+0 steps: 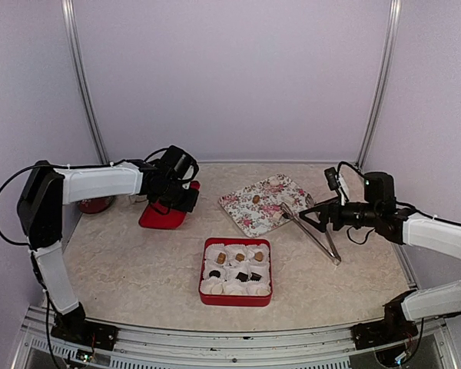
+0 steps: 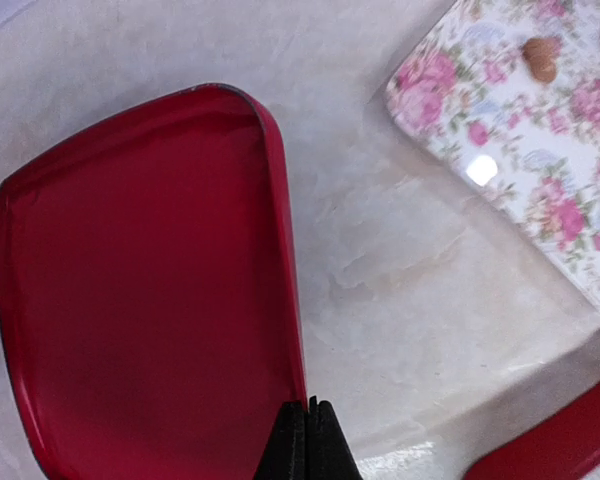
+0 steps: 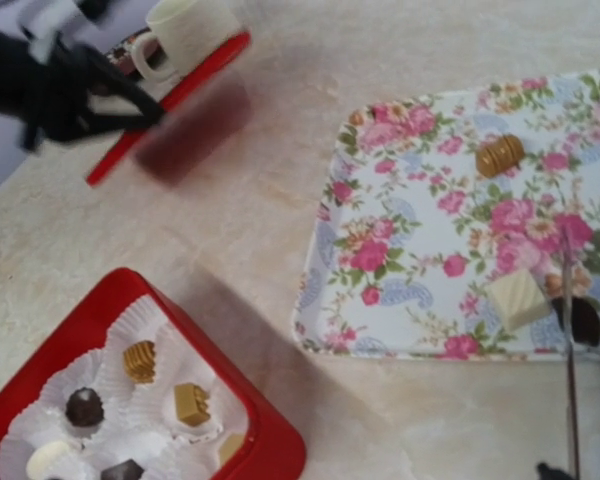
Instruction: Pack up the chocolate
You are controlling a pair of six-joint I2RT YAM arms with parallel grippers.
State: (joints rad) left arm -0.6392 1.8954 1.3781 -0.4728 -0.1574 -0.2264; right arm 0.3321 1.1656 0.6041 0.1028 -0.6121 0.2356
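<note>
The chocolate is in two places. Several pieces sit in white paper cups in the red box (image 1: 235, 271) (image 3: 270, 450), among them a gold one (image 3: 140, 360) and a dark one (image 3: 84, 406). On the floral tray (image 1: 265, 201) (image 3: 420, 260) lie a gold piece (image 3: 500, 155), a white piece (image 3: 517, 300) and a dark piece (image 3: 582, 322). My left gripper (image 1: 177, 201) (image 2: 308, 408) is shut on the rim of the red lid (image 1: 161, 217) (image 2: 150, 290), which tilts up off the table. My right gripper (image 1: 316, 217) hovers open by the tray's right edge; its fingers do not show in the right wrist view.
Metal tongs (image 1: 315, 234) (image 3: 568, 350) lie from the tray's right side onto the table, tips near the dark piece. A white mug (image 3: 185, 35) beside a red dish (image 1: 94, 204) stands at the far left. White walls enclose the table.
</note>
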